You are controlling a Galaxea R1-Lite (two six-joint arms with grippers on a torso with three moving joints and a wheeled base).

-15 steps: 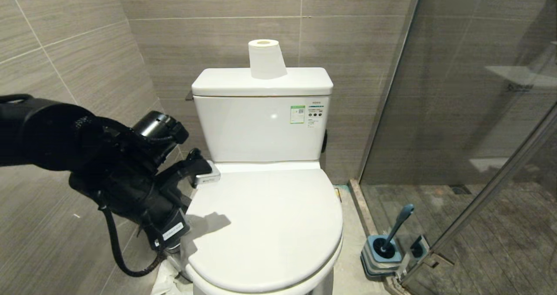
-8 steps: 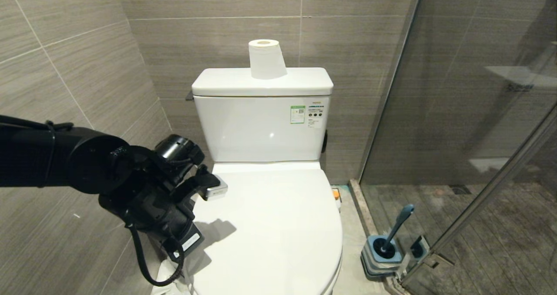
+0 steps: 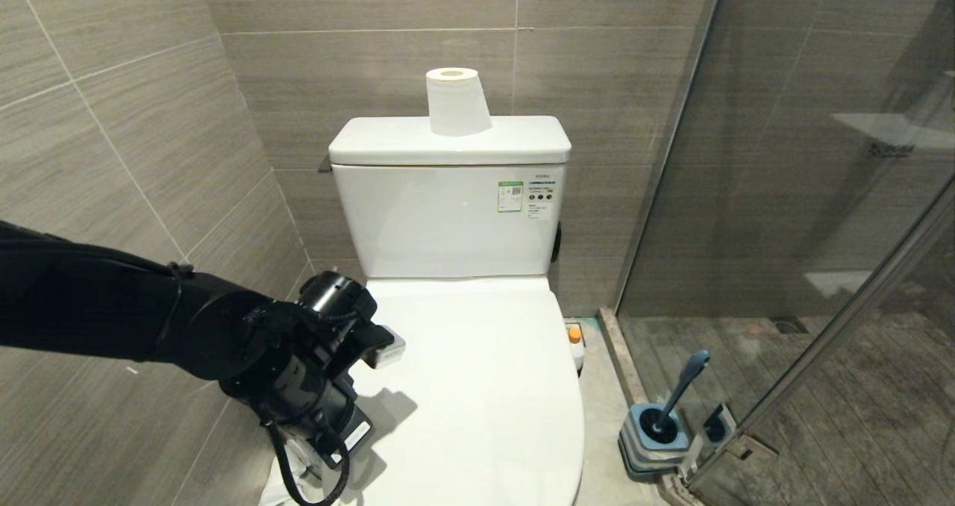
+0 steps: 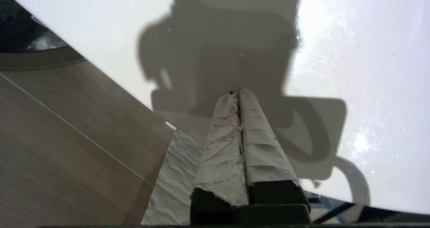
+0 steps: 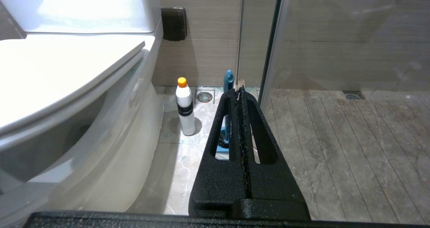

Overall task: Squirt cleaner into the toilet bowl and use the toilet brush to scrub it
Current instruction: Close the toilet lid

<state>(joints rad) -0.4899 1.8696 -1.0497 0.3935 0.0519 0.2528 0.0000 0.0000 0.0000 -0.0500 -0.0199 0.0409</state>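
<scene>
Lid down, both sets of fingers pressed together and empty

Your left gripper [image 4: 239, 95] sits low at the left edge of the large white glossy ceramic toilet bowl [image 3: 477, 409], its two paper-wrapped fingers [image 4: 221, 144] pressed together over the closed lid, holding nothing; your right gripper [image 5: 240, 90], held well above the floor in front of the toilet's right side, has its two black fingers [image 5: 260, 134] pressed together too. You have one small white plastic cleaner bottle with an orange cap [image 5: 185, 106] upright on the floor just right of the bowl, one slim blue-grey toilet brush [image 3: 680, 386] standing in its square base [image 3: 656, 439] by the glass shower wall [image 3: 806, 192], and one white paper roll [image 3: 456, 101] on the tank [image 3: 448, 200]
</scene>
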